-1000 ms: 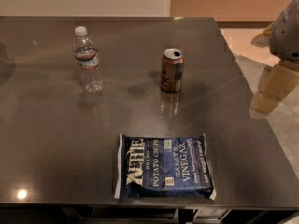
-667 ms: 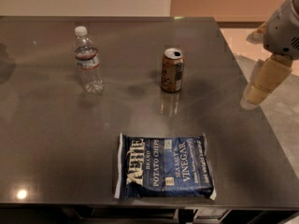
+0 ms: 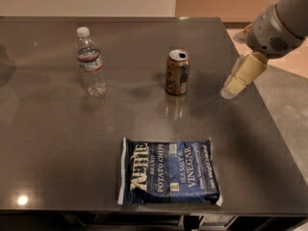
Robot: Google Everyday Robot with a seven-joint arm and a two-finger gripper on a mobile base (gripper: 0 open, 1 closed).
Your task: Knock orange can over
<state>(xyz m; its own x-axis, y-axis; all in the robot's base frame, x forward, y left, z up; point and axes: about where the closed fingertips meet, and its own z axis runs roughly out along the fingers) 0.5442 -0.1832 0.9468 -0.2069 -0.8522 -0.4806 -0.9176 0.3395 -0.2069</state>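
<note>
Camera view shows the orange can (image 3: 177, 73) standing up straight a bit above the middle of the frame, on the dark counter (image 3: 53, 148). The gripper (image 3: 232, 87) hangs at the right of the frame, near the can but not touching it. Its pale tip points down and toward the can. Nothing is in it, and it is wide open.

To do this step well, the gripper should slide left and push the can high on its side, near the silver top. That way the can tips and does not just slide. A clear water bottle (image 3: 91, 64) stands well off at the upper left. A blue chip bag (image 3: 169, 172) lies lower down, so a short push should miss both.
</note>
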